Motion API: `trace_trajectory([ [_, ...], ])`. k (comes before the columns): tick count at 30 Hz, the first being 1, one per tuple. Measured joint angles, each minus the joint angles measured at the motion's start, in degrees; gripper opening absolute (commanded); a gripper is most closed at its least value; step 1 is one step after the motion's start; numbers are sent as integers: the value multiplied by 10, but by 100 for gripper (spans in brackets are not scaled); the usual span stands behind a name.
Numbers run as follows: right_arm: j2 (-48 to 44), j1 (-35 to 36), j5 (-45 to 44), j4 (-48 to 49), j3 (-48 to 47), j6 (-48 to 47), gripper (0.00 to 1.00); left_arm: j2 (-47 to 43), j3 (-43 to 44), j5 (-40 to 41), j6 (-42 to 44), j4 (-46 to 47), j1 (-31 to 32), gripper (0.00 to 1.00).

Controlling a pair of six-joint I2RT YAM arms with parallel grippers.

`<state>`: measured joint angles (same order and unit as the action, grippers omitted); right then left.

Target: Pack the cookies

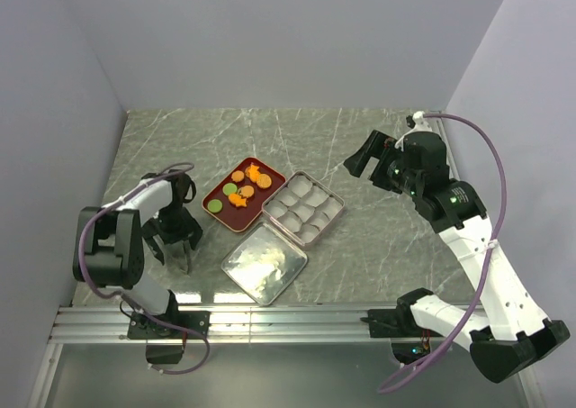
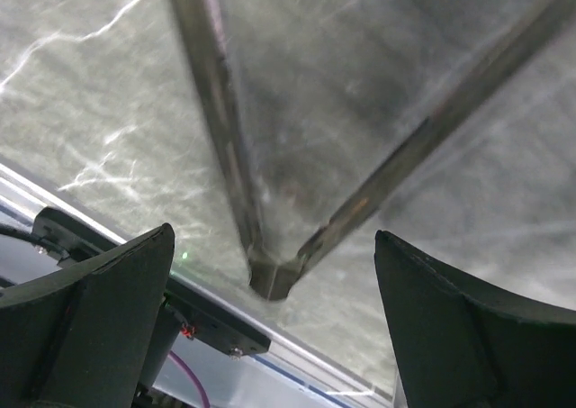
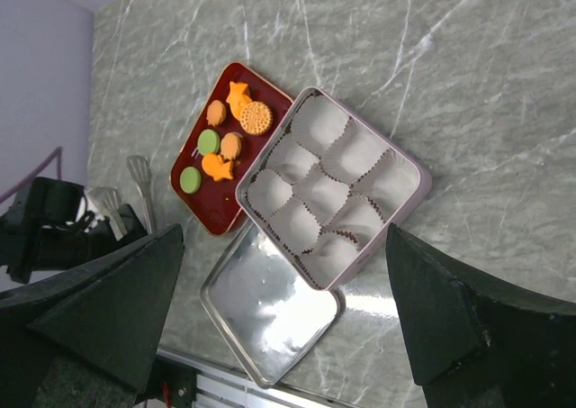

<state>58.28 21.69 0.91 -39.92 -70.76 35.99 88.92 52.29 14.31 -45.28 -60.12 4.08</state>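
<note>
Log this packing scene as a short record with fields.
cookies: seven, five orange and two green, all on the red tray
tin: open, right of the tray
paper cups: nine in the tin, all empty
lid: off, flat beside the tin, on the arms' side
left gripper: open, low, left of the tray
right gripper: open, raised, holding nothing
progress: nothing packed yet

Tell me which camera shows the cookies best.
The right wrist view: the cookies lie large and unblocked on the red tray, with shapes and colours clear. The top external view shows the cookies too, only smaller. The left wrist view shows none of them, just tabletop and metal bars.
</note>
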Motion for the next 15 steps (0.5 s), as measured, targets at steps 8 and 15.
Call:
trace_trajectory([
  [8,7,7,-16,-2,-14,-10,100,44,7,-21,22,14,-20,98],
  [15,12,7,-24,-5,-32,-14,100,62,9,-77,42,24,-58,75],
])
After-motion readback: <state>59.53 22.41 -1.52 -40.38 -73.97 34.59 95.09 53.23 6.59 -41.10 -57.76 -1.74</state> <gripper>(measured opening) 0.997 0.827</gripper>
